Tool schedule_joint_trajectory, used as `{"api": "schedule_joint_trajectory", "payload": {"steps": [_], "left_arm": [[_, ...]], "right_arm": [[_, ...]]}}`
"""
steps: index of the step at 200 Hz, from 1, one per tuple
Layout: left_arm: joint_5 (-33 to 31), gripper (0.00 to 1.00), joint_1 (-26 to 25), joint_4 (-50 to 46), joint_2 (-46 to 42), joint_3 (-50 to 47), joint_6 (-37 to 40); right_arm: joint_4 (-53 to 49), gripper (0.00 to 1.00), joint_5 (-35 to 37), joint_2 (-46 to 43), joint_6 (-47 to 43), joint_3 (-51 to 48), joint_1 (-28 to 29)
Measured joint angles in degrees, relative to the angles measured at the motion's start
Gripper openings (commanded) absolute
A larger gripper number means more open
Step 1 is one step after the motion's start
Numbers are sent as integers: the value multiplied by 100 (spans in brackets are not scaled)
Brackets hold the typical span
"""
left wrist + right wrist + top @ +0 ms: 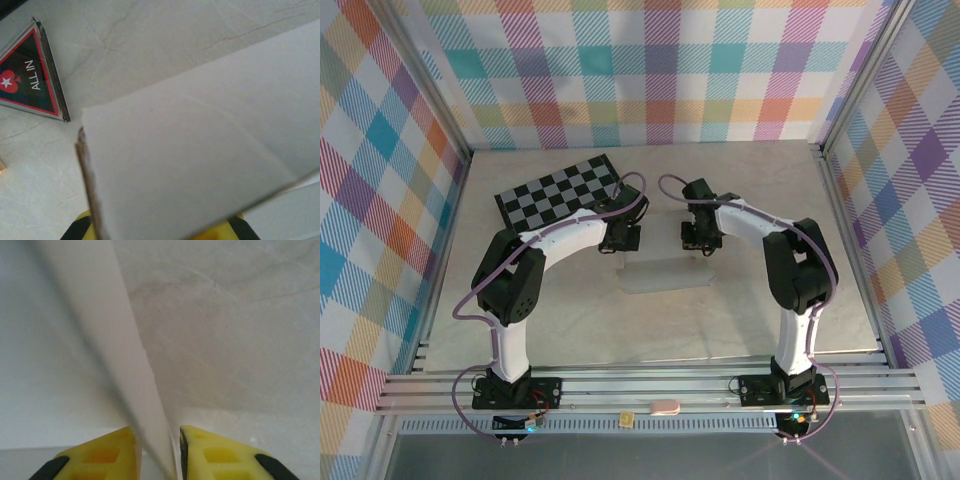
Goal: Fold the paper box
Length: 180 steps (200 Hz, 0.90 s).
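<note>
Left gripper (623, 237) is clamped on a raised flap of the paper box (665, 275). Right gripper (700, 238) straddles another upright flap, but I cannot tell whether it pinches. The box, of thin smooth white cardboard, lies between them on the pale veined table (770, 200), its long axis left to right.

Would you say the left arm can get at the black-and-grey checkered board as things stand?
Probably not: the checkered board lies close by, but the left hand is shut on the white cardboard paper box.
</note>
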Motion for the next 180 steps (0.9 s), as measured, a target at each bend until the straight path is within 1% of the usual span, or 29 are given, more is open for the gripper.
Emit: {"api": "schedule_joint_trajectory", "payload": {"steps": [24, 47, 70, 88, 129, 150, 168, 180], "left_arm": [[0, 0, 0, -7, 0, 4, 0], [-33, 0, 0, -7, 4, 13, -2], [-140, 0, -11, -111, 42, 44, -46], [-205, 0, -11, -155, 144, 131, -116], [-334, 0, -66, -192, 332, 295, -219], [-352, 0, -70, -203, 372, 343, -264], [-361, 3, -70, -197, 391, 361, -286], [-372, 3, -70, -179, 413, 380, -286]], "right_arm": [[-223, 0, 369, 166, 37, 267, 129], [-501, 0, 828, 199, 208, 376, 337], [-857, 0, 1373, 216, 590, 535, 605], [-1032, 0, 1624, 216, 909, 553, 743], [-1095, 0, 1733, 216, 1320, 426, 793], [-1071, 0, 1740, 203, 1362, 396, 793], [-1073, 0, 1740, 195, 1366, 396, 793], [-1073, 0, 1744, 195, 1379, 396, 793]]}}
